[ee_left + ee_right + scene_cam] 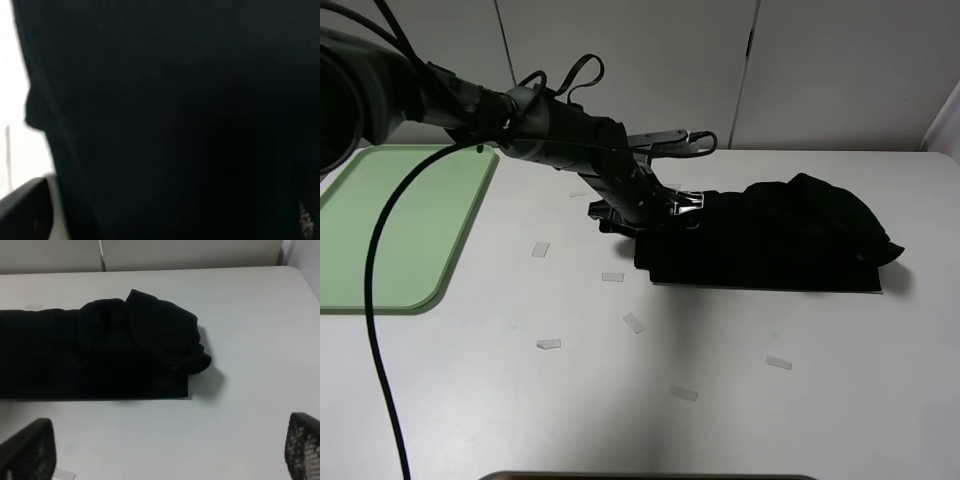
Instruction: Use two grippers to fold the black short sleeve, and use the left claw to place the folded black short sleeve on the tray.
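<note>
My left claw (663, 212) sits at the edge of the shirt (775, 245), jaws wide open, though I cannot tell whether they are moving, while the jaws of the right gripper (165, 450) stand wide apart.

I count one black short sleeve (770, 245), one tray (390, 230), at least six tape scraps (549, 344), a left tool (668, 212) and a right tool (167, 447).

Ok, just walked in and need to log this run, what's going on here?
The left gripper is down at the left edge of the black shirt, which lies folded into a long strip with its right end bunched up. Its wrist camera sees mostly black cloth, and its jaws are open, though I cannot tell whether they are moving. The right gripper hangs open, clear of the shirt. The shirt is not yet on the green tray at far left.
</note>
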